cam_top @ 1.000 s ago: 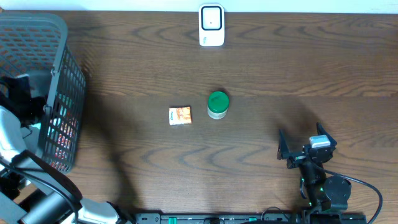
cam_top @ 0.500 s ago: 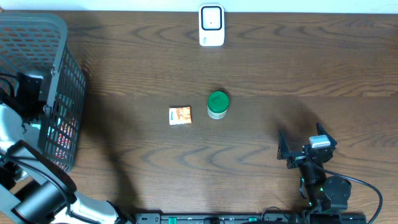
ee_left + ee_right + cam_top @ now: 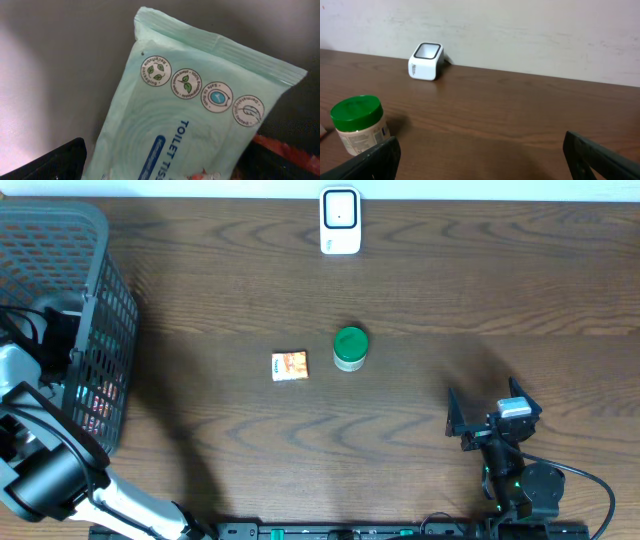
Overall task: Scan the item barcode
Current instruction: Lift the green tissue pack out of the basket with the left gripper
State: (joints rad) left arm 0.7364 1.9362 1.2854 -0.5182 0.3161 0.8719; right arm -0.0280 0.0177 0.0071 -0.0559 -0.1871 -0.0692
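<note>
Dark wooden table [image 3: 420,300], left gripper [image 3: 165,162] inside the grey basket [image 3: 100,240], jaws spread above a mint wipes pack [image 3: 200,110], right gripper [image 3: 488,408] wide open, well apart from the green-lidded jar [image 3: 350,347]

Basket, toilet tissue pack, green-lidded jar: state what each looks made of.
Basket: likely moulded grey plastic, matte, open lattice walls. Toilet tissue pack: thin plastic film, slightly glossy, crimped end seal. Green-lidded jar: lid seems smooth plastic; body pale, labelled, material unclear.
</note>
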